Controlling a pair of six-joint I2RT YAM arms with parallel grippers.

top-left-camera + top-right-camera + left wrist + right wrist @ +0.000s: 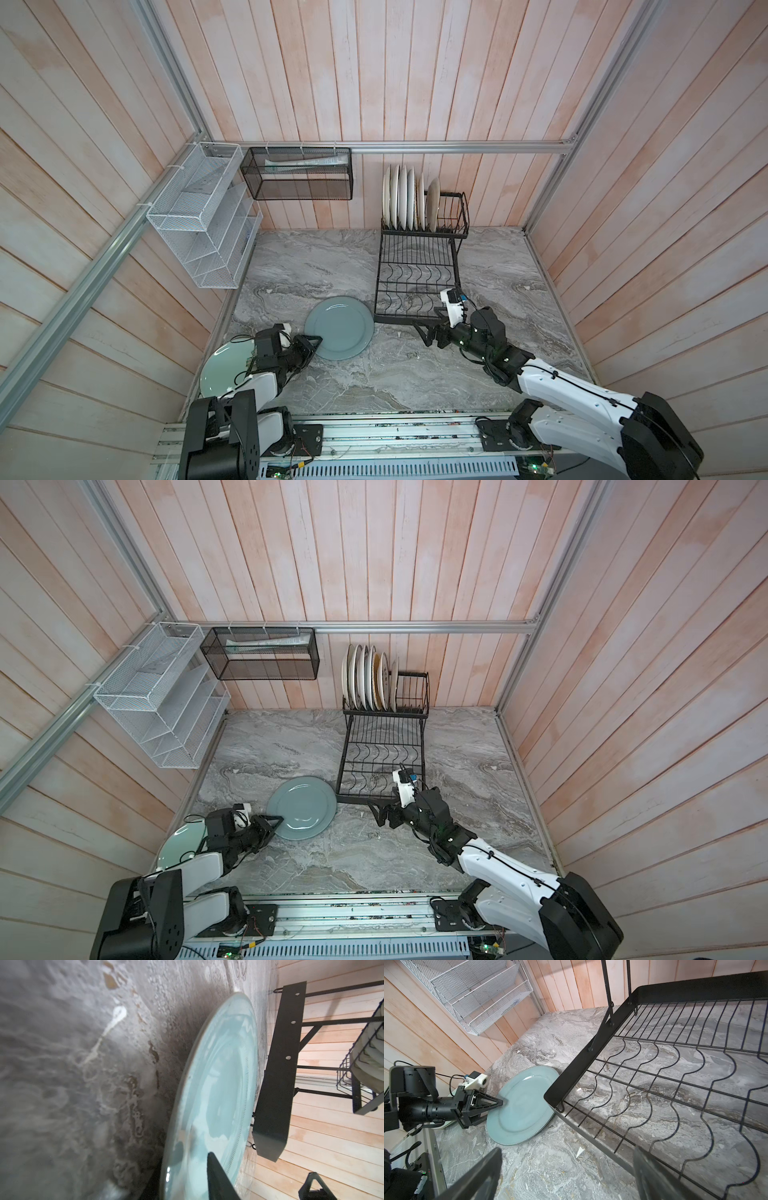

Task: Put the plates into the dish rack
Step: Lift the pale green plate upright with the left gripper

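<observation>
Left tool [501, 1103] pinching near rim of grey-blue plate [521, 1105]; plate lies on worktop [332, 257]. Straight ahead of this tool, plate's far rim meets front corner of dish rack [415, 274], in the way. Behind it, under the arm: pale green plate [220, 372]. Right tool [424, 334] spread wide, empty, at rack's front rail. Row of plates [409, 203] upright in upper tier, well beyond both tools.

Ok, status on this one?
Left gripper pinching blue plate rim; plate on counter. Right gripper open by rack front rail. Rack corner hard beside plate's far edge. Spare green plate under left arm.
</observation>
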